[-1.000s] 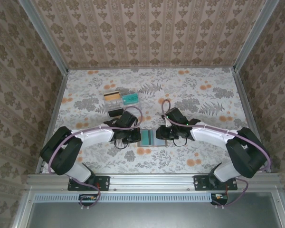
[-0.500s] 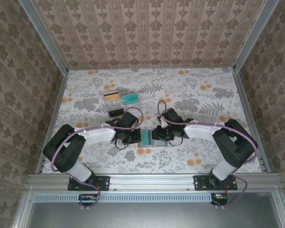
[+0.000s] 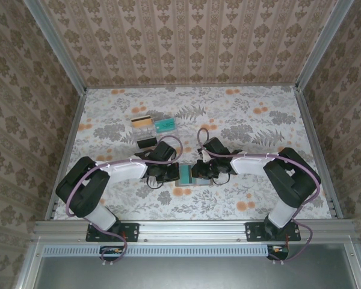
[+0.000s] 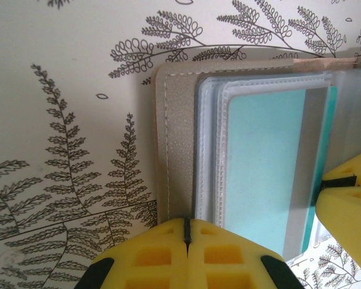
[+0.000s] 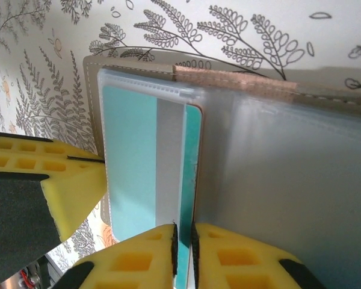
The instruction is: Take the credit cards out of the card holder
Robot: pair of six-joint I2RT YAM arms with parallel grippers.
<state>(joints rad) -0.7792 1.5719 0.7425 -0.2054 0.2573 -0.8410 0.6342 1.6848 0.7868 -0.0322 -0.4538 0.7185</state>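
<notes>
Near the front middle of the flower-patterned worktop (image 3: 259, 120), the card holder (image 3: 185, 174) lies open and flat between the two arms, with the left pincer (image 3: 170, 173) at its left edge and the right pincer (image 3: 198, 171) near its middle. From the left wrist, the holder's grey stitched cover sits under a stack of clear plastic sleeves (image 4: 212, 150). The left pincer's yellow fingertips (image 4: 162, 247) are pressed together with only a thin dark seam between them, right at the holder's left edge. I cannot tell whether they grip that edge or merely rest against it. From the right wrist, a teal credit card (image 5: 132, 162) with a grey stripe sits in the top sleeve, and its long edge pokes just past the sleeve's opening. The right pincer's fingertips (image 5: 222, 253) are drawn almost fully together on that edge, with a sliver of teal showing in the narrow slit between them, so they are pinching the card. The other half of the holder carries cloudy sleeves (image 5: 289, 180), and a brownish strip (image 5: 234, 83) runs along the fold at the far edge. Farther back on the left, well apart from the holder, lie a gold card with a dark stripe (image 3: 143, 120), a second teal card (image 3: 164, 125) just beside it, and a dark card-sized piece (image 3: 146, 142) nearer the left arm.
</notes>
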